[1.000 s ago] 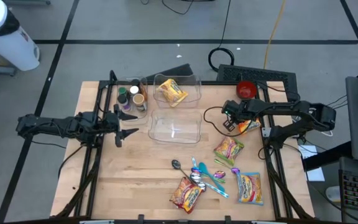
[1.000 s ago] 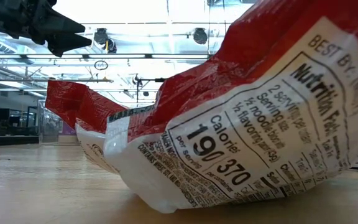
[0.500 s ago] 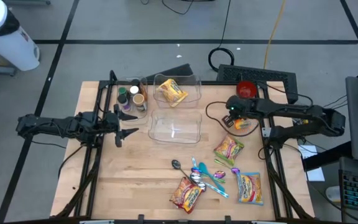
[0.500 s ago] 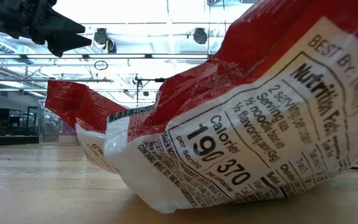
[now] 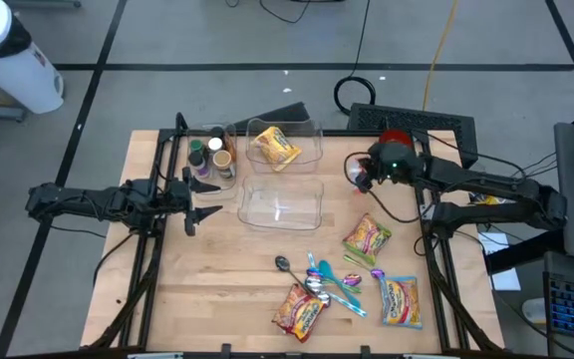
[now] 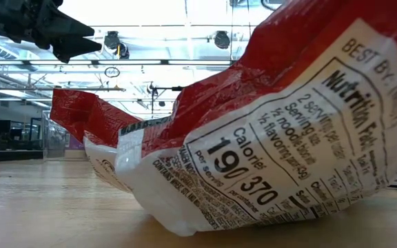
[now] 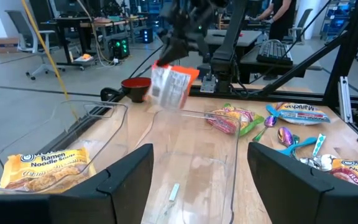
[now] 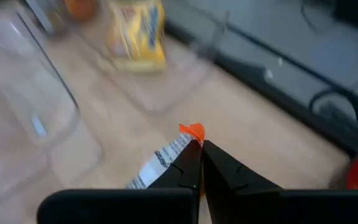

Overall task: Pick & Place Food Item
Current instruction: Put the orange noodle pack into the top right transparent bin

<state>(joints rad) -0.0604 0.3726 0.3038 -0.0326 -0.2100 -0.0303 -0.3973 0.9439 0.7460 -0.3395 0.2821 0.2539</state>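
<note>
Since the earlier frame the right gripper (image 5: 359, 176) has been carried up-left, fingers clamped on the noodle packet (image 7: 171, 84), upper right of centre. Packet judged light, crinkly; edge-held. Left gripper (image 5: 193, 200) waits, fingers apart.

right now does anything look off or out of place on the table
One thing: a red noodle packet lies right against the low camera, blocking most of that view. Otherwise the packets and spoons lie loose, nothing spilled. The right claw holds an orange packet in the air; the left claw waits, open.
</note>
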